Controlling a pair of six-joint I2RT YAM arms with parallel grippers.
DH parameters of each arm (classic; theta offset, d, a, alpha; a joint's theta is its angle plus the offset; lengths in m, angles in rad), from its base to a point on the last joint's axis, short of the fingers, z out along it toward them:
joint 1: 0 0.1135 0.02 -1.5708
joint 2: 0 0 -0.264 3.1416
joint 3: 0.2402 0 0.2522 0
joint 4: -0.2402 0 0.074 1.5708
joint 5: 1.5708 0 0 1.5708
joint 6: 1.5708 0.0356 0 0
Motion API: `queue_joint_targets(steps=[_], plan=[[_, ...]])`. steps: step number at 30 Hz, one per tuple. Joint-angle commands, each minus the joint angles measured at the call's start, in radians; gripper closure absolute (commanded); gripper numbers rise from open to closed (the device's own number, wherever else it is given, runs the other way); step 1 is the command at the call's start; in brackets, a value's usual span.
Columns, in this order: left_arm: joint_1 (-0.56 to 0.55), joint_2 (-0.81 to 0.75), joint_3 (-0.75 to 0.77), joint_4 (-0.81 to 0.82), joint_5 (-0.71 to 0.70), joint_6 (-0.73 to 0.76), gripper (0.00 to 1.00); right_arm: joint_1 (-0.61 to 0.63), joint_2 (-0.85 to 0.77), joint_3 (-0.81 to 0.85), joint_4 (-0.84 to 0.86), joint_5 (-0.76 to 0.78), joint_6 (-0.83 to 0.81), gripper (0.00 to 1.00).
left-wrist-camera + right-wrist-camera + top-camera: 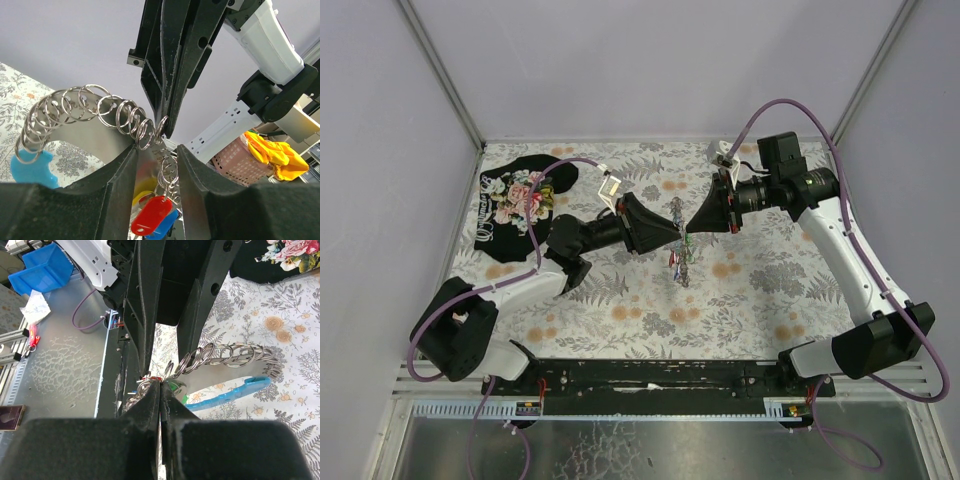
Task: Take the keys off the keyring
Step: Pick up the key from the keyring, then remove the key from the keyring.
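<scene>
My right gripper pinches the keyring tight in mid-air, tip to tip with my half-parted left gripper, which straddles the keys dangling straight below.

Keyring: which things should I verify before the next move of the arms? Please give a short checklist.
1. Right end effector shut on a keyring link: ok.
2. Left end effector gripping something: cannot tell; its jaws stand apart around the keyring.
3. Keys removed: not ok; they hang under the keyring.
4. Keyring visible in both wrist views: ok.
5. Keys clear of the table: ok.
</scene>
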Motion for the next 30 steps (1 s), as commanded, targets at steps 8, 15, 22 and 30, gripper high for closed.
queue_joint_targets(steps=[8,15,22,30], plan=[[-0.003,0.001,0.052,0.026,0.009,0.005,0.64,0.002,-0.030,0.022,-0.008,-0.032,-0.024,1.00],[-0.002,0.020,0.071,0.029,0.021,0.004,0.67,0.002,-0.019,0.039,-0.056,-0.030,-0.064,1.00],[-0.003,0.037,0.087,0.029,0.050,-0.003,0.73,0.002,-0.007,0.062,-0.097,-0.001,-0.089,1.00],[-0.003,0.037,0.099,-0.026,0.077,0.033,0.77,0.003,0.015,0.115,-0.154,0.035,-0.123,1.00]])
